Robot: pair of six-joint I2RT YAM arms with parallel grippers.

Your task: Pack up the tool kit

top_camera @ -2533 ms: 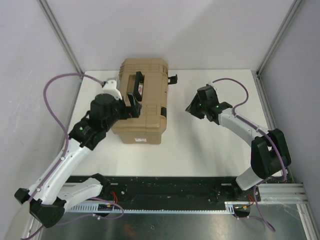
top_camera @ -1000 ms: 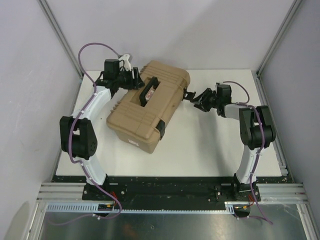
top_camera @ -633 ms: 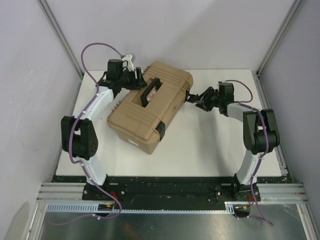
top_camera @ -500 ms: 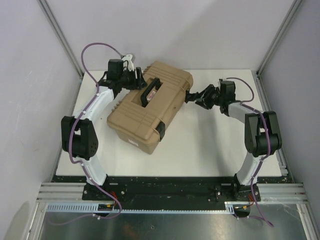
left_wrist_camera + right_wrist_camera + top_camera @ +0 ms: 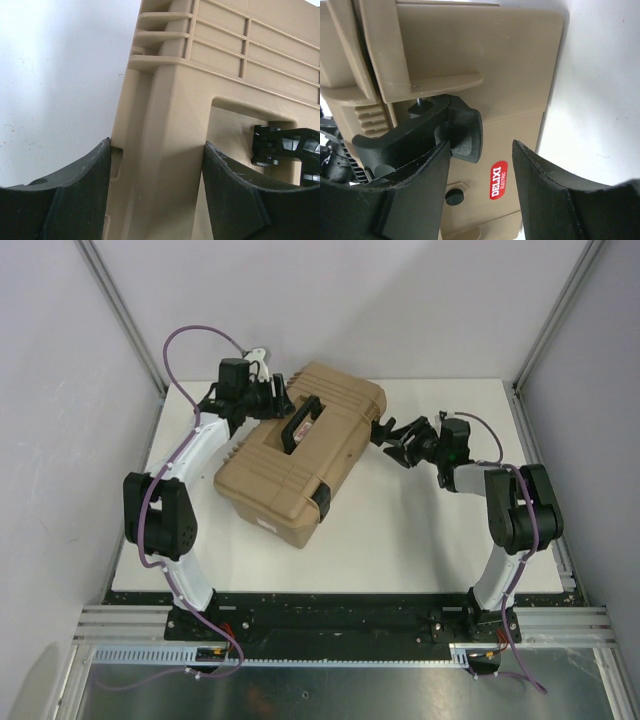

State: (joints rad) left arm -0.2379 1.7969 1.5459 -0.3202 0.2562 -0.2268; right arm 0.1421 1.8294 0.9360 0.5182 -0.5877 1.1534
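Observation:
The tan toolbox (image 5: 300,465) lies on the white table at a slant, lid closed, black handle (image 5: 301,423) on top and a black latch (image 5: 320,497) at its near end. My left gripper (image 5: 272,398) is at the box's left long edge, beside the handle. In the left wrist view (image 5: 156,144) its fingers press both sides of a tan ridge (image 5: 170,100). My right gripper (image 5: 385,432) is open at the box's far right end. In the right wrist view (image 5: 481,145) its left finger touches a black latch (image 5: 462,125). The inner tray and hand tools are hidden.
The white table (image 5: 420,530) is walled by a grey enclosure with metal posts at the back corners. A red label (image 5: 497,180) sits on the box's side wall. The black handle (image 5: 285,145) shows at the right of the left wrist view.
The toolbox has been turned to a slant since 2.5 s ago. Over the last second my right gripper has moved left up to the box's end latch. The left gripper has stayed at the long edge.

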